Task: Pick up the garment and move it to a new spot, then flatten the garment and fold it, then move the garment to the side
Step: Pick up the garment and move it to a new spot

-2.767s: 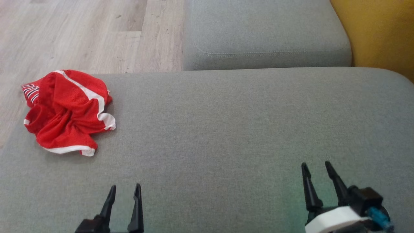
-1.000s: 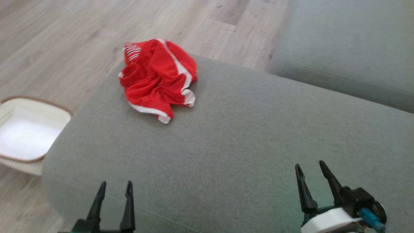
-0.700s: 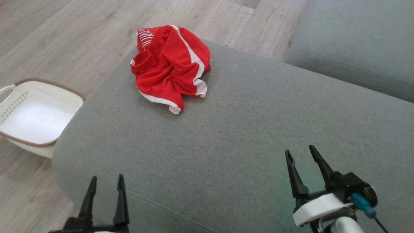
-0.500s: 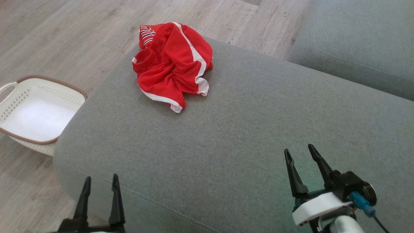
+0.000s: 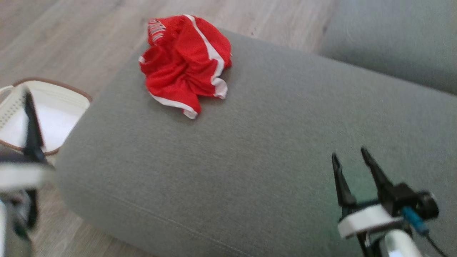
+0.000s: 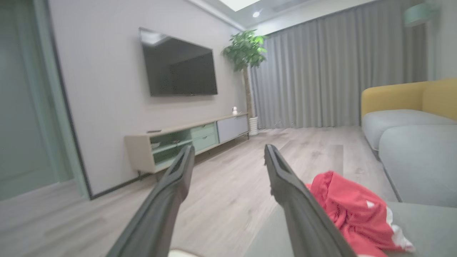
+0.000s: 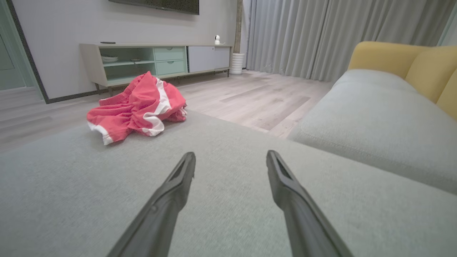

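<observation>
**A:** Where did we find the garment (image 5: 185, 64)?

**B:** We noted it crumpled, red with white trim, at the far left corner of the grey cushion (image 5: 250, 150), with its top lapping over the far edge.

**A:** And the claws?

**B:** We recorded both as released, jaws apart and empty. The right gripper (image 5: 351, 157) hung above the cushion's near right part, well apart from the garment. The left gripper (image 6: 228, 153) was off the cushion's left edge, near the white basket (image 5: 57, 89).

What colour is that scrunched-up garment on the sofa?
The garment is red with white trim, clearest in the head view.
</observation>
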{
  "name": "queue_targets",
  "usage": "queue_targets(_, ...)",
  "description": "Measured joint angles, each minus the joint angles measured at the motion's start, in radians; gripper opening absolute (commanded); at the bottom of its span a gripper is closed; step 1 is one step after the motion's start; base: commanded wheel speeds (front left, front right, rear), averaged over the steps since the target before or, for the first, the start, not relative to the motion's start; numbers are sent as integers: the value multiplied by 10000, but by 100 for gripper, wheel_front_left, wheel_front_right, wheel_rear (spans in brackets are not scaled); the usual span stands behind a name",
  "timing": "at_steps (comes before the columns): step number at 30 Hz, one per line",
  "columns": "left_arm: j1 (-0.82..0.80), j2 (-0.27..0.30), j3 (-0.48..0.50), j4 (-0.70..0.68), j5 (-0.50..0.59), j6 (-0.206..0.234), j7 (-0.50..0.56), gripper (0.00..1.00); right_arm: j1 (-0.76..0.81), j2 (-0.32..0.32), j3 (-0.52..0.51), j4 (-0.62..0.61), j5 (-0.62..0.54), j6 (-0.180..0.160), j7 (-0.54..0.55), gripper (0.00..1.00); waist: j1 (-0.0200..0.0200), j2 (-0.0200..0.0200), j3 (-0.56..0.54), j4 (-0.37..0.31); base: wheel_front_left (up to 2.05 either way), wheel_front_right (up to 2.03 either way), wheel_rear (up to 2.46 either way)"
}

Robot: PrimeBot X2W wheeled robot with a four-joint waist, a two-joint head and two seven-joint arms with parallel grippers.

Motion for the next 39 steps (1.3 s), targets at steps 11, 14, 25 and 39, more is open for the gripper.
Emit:
queue_targets(11, -5640, 1035, -309, 2159, -859, -1032, 1710, 100, -1368, -42, -31, -1448, -993, 0, 750, 100, 4, 0, 1944, -1508, 0, 0, 0)
queue_targets(14, -6915, 934, -403, 3321, -1352, -1147, 2171, 100, -1592, -44, -92, -1856, -1158, 0, 928, 100, 4, 0, 2567, -1978, 0, 0, 0)
queue_targets(25, -8520, 709, -934, 6913, -1718, -1250, 2713, 100, -1874, -52, -575, -3145, -1590, 0, 1329, 100, 4, -1, 4814, -3456, 0, 0, 0)
queue_targets(39, -9324, 610, -1252, 8953, -1532, -840, 2727, 0, -1895, -54, -629, -3208, -1557, 0, 1273, 100, 1, -1, 5657, -4061, 0, 0, 0)
